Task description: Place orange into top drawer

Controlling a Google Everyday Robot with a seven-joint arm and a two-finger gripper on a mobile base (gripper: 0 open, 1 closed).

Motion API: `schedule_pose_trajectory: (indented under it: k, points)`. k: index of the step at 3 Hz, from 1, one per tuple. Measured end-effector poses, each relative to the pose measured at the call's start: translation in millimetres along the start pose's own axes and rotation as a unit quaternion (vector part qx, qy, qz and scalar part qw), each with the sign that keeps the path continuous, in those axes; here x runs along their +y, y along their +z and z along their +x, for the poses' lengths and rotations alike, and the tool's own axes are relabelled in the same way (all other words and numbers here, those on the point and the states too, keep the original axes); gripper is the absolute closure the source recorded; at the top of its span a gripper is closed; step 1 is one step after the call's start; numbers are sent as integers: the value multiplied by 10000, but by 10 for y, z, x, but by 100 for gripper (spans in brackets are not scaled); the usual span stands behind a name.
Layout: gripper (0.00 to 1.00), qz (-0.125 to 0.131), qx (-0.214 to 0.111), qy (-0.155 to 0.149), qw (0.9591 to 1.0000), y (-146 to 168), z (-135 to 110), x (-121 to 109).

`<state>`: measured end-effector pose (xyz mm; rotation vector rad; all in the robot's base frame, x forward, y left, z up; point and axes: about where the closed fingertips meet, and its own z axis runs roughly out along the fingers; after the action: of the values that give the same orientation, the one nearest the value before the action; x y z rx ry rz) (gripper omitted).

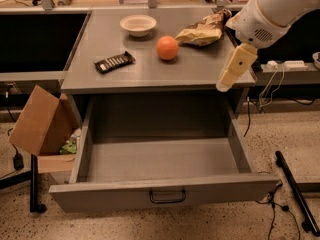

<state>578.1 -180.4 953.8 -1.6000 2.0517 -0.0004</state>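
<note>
The orange [167, 48] sits on the grey cabinet top [100, 39], right of centre, between the white bowl and the snack bag. The top drawer [160, 159] is pulled wide open below, its inside bare, with a dark handle [167, 196] on its flat front. My gripper [235, 68], cream-coloured, hangs down from the white arm [270, 9] at the cabinet's right front edge, to the right of the orange and apart from it. It holds nothing.
A white bowl [138, 24] stands at the back of the top. A tan-yellow snack bag [202, 30] lies at the back right. A dark wrapped bar [114, 62] lies at the front left. A cardboard box [40, 121] leans left of the cabinet. Cables [272, 84] hang at right.
</note>
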Motion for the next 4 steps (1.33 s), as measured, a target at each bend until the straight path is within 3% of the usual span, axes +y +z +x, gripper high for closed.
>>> schedule_pose_trajectory:
  k: [1,3,4]
  points:
    - [0,-11,-414,232,9989,493,-249,-522]
    - [0,-58,-907,584,9942,993,-521,-1023]
    - [0,-183,-1106,715,9911,1238,-649,-1151]
